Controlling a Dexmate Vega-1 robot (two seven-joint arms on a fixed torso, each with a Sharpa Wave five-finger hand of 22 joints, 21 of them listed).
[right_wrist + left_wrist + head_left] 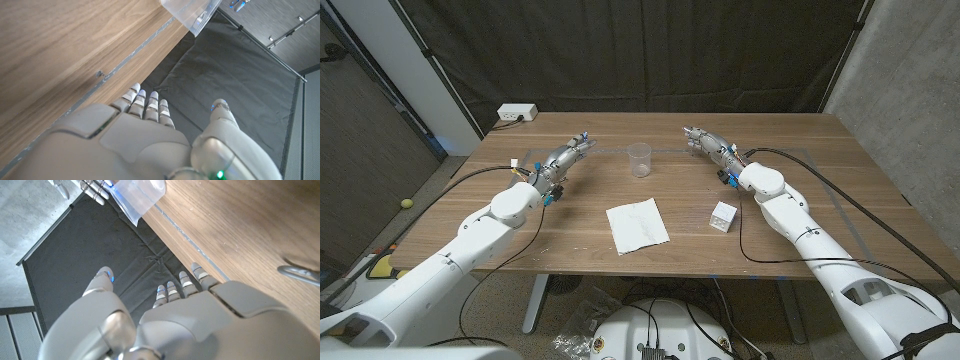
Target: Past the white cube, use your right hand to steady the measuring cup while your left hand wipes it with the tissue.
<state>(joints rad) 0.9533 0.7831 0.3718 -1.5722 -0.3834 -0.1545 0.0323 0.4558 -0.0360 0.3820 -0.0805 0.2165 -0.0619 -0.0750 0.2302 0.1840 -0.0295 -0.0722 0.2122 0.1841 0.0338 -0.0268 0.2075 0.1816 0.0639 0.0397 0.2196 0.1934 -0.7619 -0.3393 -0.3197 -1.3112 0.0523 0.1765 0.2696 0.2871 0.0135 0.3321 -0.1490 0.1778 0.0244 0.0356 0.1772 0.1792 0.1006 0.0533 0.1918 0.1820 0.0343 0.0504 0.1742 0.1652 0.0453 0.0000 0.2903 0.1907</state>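
Stood upright on the worktop (800, 150) in the upper middle of the head view: the measuring cup (640, 159), clear and empty, untouched. Flanked well apart on either side by the left hand (563, 161) and the right hand (710, 146), both hovering low with fingers (168, 293) released and extended, grasping nothing. Lay flat in the lower middle of the frame, nearer the robot than the cup: the tissue (637, 224), unfolded, not yet picked up. Sat at lower right of centre, just beside the right forearm: the white cube (724, 216). Likely trouble from here: a light, see-through cup easily tipped or skidded away if nudged by the right fingers before a proper hold was made; a thin tissue hard to pinch off the smooth wood, liable to slide or bunch under the left fingers; a chance of the right forearm brushing the cube when reaching inward; cables trailing along both arms possibly dragging across the tissue.
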